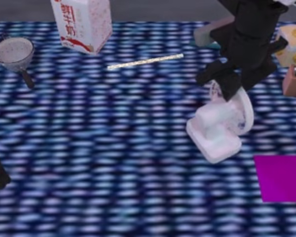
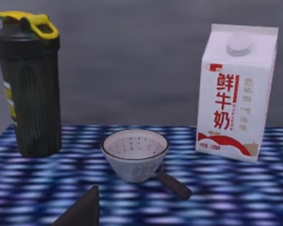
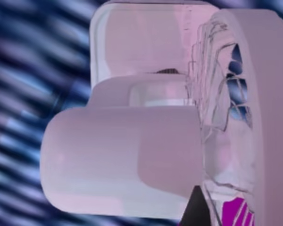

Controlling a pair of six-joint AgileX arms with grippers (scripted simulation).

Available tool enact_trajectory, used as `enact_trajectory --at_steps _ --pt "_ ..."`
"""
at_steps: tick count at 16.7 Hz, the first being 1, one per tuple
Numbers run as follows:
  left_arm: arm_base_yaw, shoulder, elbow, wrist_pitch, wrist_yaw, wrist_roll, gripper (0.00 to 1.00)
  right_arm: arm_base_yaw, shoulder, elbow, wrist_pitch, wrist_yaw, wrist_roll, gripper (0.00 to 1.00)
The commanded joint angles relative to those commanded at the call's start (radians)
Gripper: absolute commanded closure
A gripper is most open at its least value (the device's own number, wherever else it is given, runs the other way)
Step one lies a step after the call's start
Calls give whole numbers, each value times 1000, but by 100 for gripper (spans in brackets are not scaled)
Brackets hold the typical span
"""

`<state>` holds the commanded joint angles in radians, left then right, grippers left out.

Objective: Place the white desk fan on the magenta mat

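White plastic desk fan [image 1: 218, 129] sits at about 3 o'clock on the bench [image 1: 113, 163], close to the magenta mat [image 1: 281, 178] at 4 o'clock. Right end effector [image 1: 226, 85] is at the grille head; whether its fingers are clamped there cannot be told. Left arm is parked at 9 o'clock. A sound carry, in my judgement, keeps the fan upright and squares its base over the mat before lowering.
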<state>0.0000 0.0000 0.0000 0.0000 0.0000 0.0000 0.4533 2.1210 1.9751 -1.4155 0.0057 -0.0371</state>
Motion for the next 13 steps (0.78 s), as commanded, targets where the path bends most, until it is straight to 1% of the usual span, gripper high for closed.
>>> enact_trajectory --at_steps 2,4,9,11,13 --pt "0 0 0 0 0 0 0 3 6 74 -68 0 -1 100" --pt "0 0 0 0 0 0 0 4 8 108 -102 0 -2 100" --pt "0 0 0 0 0 0 0 -1 5 108 -102 0 0 100" --pt "0 0 0 0 0 0 0 -2 0 97 -104 0 30 100" --pt "0 0 0 0 0 0 0 -8 -16 69 -105 0 103 100"
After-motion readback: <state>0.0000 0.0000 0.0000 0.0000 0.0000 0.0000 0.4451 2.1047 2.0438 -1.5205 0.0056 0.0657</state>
